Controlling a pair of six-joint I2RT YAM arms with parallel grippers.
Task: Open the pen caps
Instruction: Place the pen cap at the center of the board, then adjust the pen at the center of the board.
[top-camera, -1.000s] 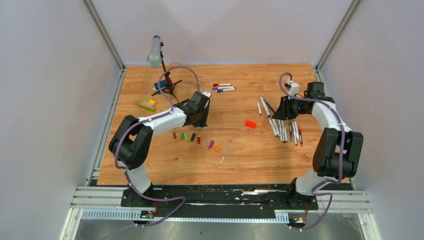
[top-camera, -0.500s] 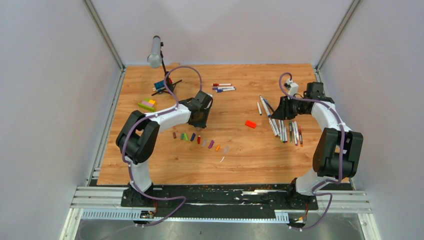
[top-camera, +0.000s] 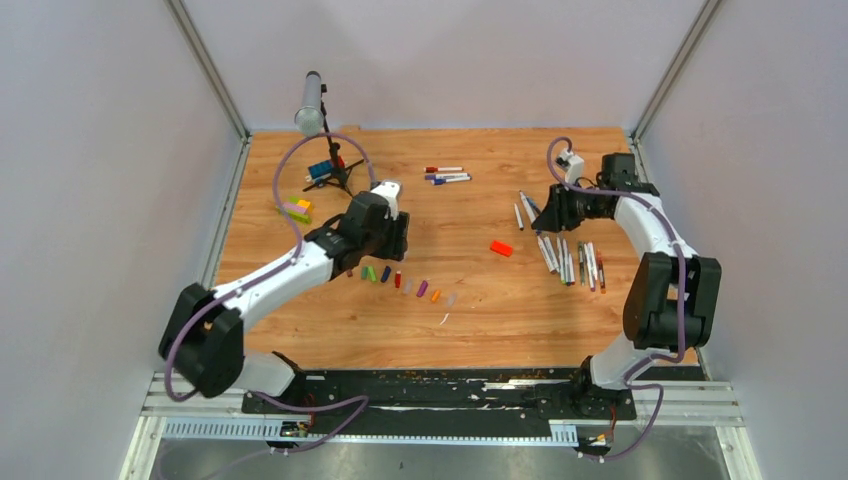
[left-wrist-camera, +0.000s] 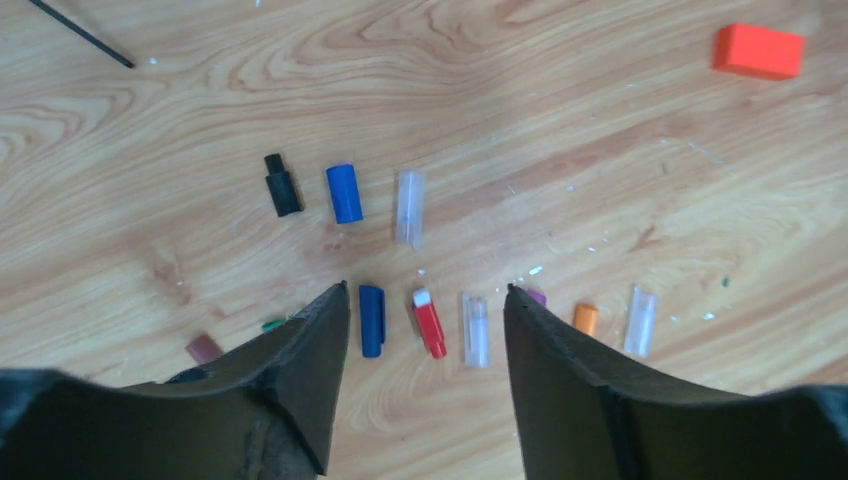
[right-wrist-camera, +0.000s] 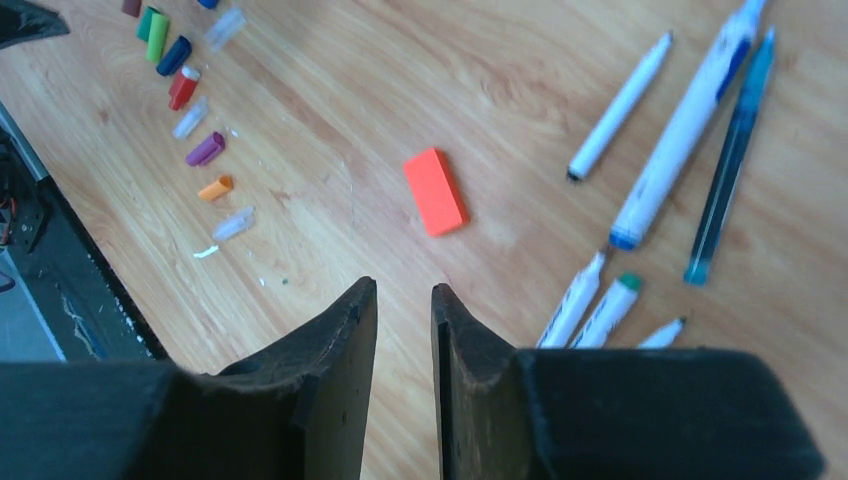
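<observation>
Several pen caps (left-wrist-camera: 430, 323) lie in a loose row on the wooden table, in red, dark blue (left-wrist-camera: 371, 320), clear, purple, orange, green and brown. Black (left-wrist-camera: 281, 185), blue (left-wrist-camera: 344, 193) and clear caps lie just beyond that row. My left gripper (left-wrist-camera: 427, 290) hangs open above the row (top-camera: 400, 282) with nothing between its fingers. Uncapped pens (top-camera: 570, 260) lie bunched at the right. My right gripper (right-wrist-camera: 403, 285) hovers by them (right-wrist-camera: 620, 105), its jaws a narrow gap apart and empty. Three capped pens (top-camera: 447, 175) lie at the back.
A flat orange block (top-camera: 501, 248) lies between the caps and the pens. A grey microphone on a black tripod (top-camera: 312, 100) stands at the back left, with stacked toy bricks (top-camera: 295, 210) near it. Grey walls enclose the table on three sides.
My left gripper has opened from shut and has risen a little, staying above the cap row. My right gripper has edged toward the back left.
</observation>
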